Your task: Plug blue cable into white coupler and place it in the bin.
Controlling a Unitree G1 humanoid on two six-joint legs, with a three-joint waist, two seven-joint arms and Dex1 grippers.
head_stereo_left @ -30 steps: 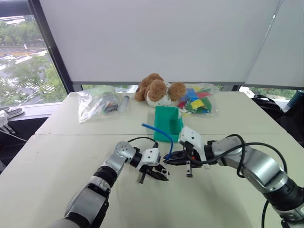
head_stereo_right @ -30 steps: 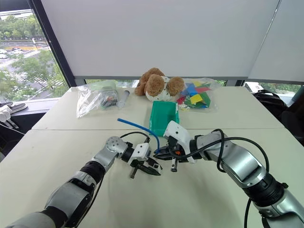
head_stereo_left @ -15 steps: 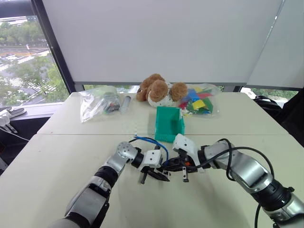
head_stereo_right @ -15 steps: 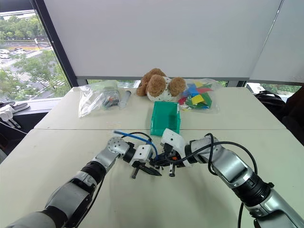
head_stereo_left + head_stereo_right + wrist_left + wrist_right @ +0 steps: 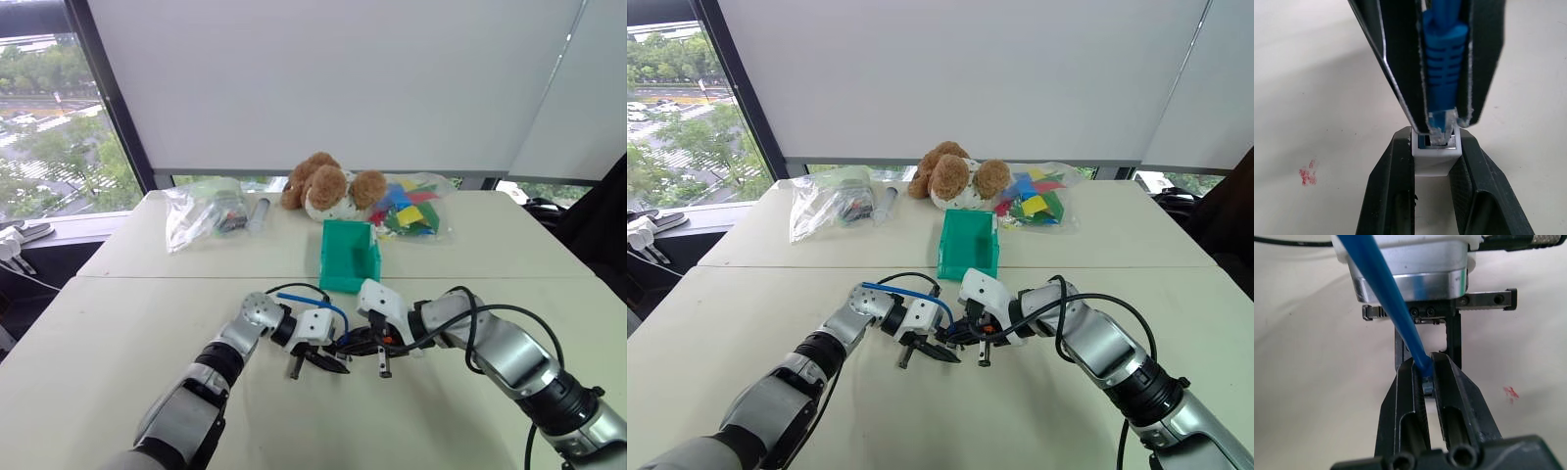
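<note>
The blue cable's plug [image 5: 1442, 73] sits right at the mouth of the white coupler [image 5: 1434, 159], its clear tip just entering the socket, and the two long axes run in one line in the left wrist view. That alignment is what the coming push turns on: the plug has to travel straight along its own length into the coupler, with no sideways drift. The left end effector [image 5: 321, 359] is clamped on the coupler, its black fingers [image 5: 1393, 191] pressing the little block from both sides. The right end effector [image 5: 355, 342] is closed on the plug's ribbed boot, pointing left toward its partner, so the two meet nose to nose just above the surface [image 5: 118, 333], in the near middle. From the plug, the cable [image 5: 906, 291] arcs up and back over the left wrist, its free end trailing to the left.

How deep the plug has gone is hard to judge; I'd say it is started, not latched. In the head views the coupler is too small to pick out between the fingers.

The teal bin [image 5: 348, 257] waits just beyond the pair, open top up. Farther back lie a plush dog [image 5: 325, 186], a clear bag of coloured pieces [image 5: 411, 208] on the right and another clear bag [image 5: 201, 211] on the left.
</note>
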